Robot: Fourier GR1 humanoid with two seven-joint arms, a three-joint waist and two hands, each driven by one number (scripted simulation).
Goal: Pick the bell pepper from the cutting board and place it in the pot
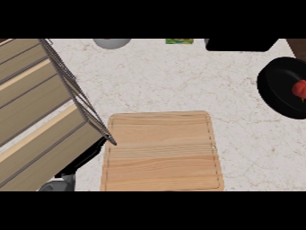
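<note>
We see the red bell pepper (303,89) lying inside the black pot (278,84) at the tabletop's (168,76) right edge, well apart from the cutting board (162,152), while the left hand (82,162) is mostly hidden beside the board, so we cannot tell its fingers' state.

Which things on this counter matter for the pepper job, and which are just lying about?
Job: bell pepper, lying in the pot at right; cutting board in the middle.
Lying about: slatted wooden rack at left; grey round thing, green packet and black thing along the far edge.
</note>
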